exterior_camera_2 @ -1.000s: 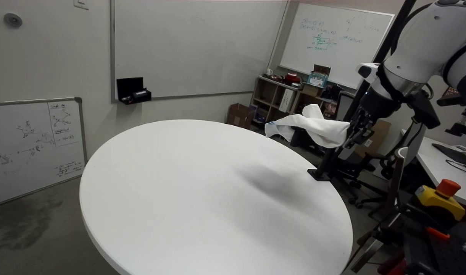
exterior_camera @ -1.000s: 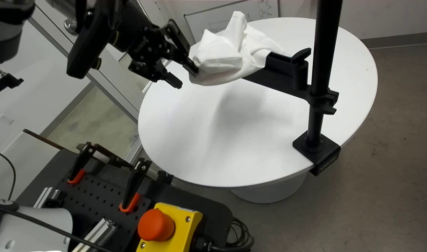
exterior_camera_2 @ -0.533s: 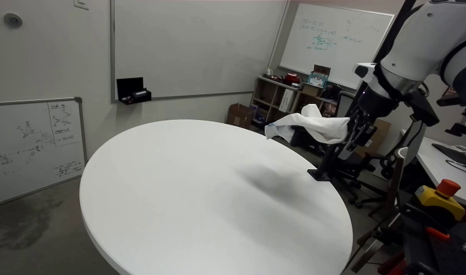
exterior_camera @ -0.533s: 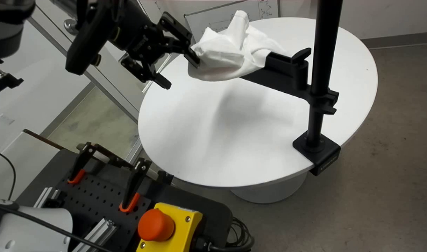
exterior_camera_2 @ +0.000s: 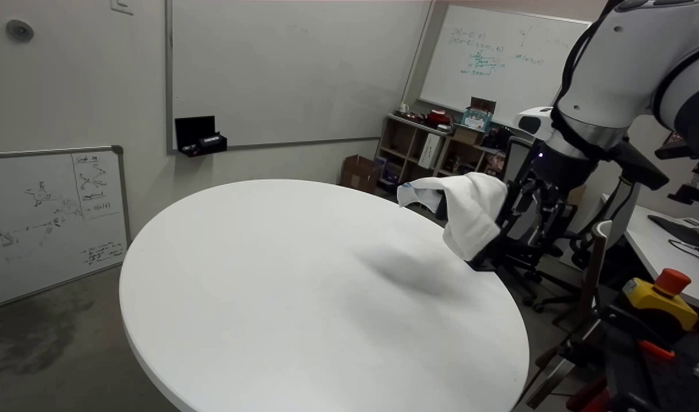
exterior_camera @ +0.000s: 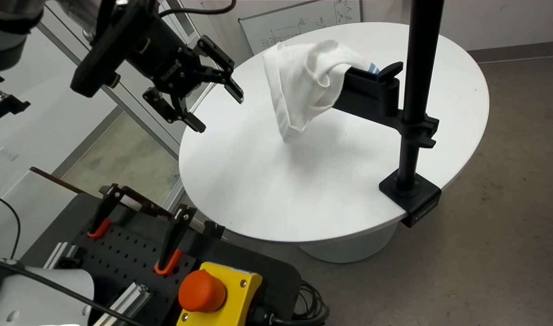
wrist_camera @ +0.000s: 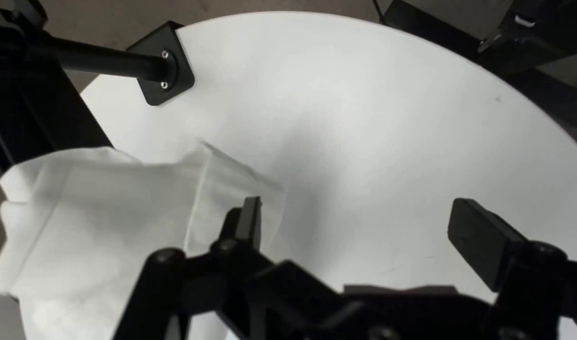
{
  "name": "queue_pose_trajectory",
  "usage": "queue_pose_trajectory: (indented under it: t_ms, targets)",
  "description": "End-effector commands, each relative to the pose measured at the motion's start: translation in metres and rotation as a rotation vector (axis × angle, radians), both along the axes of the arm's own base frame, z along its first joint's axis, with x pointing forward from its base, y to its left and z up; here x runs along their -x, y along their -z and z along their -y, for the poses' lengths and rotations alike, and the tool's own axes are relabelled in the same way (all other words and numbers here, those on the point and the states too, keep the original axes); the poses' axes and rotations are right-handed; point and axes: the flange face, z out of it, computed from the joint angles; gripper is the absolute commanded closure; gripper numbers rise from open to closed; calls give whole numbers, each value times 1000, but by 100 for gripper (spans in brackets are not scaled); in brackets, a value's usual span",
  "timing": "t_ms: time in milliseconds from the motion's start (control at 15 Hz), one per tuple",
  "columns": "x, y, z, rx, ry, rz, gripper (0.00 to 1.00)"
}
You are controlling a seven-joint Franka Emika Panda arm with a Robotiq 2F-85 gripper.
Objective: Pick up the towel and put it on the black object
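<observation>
Pale walls, a broad whiteboard (exterior_camera_2: 286, 74) and a low wooden shelf (exterior_camera_2: 396, 136) frame a round white worktop (exterior_camera: 258, 194). Above it reaches the black bar (exterior_camera: 364, 102), fixed to an upright pole (exterior_camera: 420, 59) whose square base (exterior_camera: 399, 192) sits at the rim. Over the bar's outer end lies the towel (exterior_camera: 303, 86), bunched loosely, with one fold hanging down on the side nearer the hand (exterior_camera: 217, 112) and a blue-striped edge showing on the far side.

That hand is spread wide, holds nothing and stands apart from the towel. I judge the placing as good as done, with only the retreat left. To do that well, keep the fingers (wrist_camera: 482, 243) apart and draw straight back from the bar before any swing. In the wrist view one finger crosses in front of the hanging fold (only an overlap from that angle, by the look of it), so a sideways sweep could snag it and drag the towel off.

As for obstacles, the pole and a lever (exterior_camera: 389, 71) on the bar stand beyond the towel, so forward is the crowded way. A black bracket (exterior_camera: 7, 108) juts out near the arm (exterior_camera_2: 612, 74), and on a dark stand (exterior_camera: 276, 276) the yellow stop box (exterior_camera: 233, 290) and two orange-footed clamps (exterior_camera: 172, 237) sit well apart from the hand.
</observation>
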Motion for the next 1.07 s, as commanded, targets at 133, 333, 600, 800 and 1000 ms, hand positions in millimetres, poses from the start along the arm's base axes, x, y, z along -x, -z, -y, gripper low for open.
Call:
queue_pose_trajectory:
  t_ms: [133,333,600,800,1000]
  targets:
    - [-7,3,-20,-49,-95,-98,0]
    - [-14,-2,-34,-70,-134,-110,0]
    - [-22,-13,-50,-106,-166,-91,0]
    - [-30,-25,-60,-139,-148,-51,0]
    - [-26,-13,-60,-109,-146,-59,0]
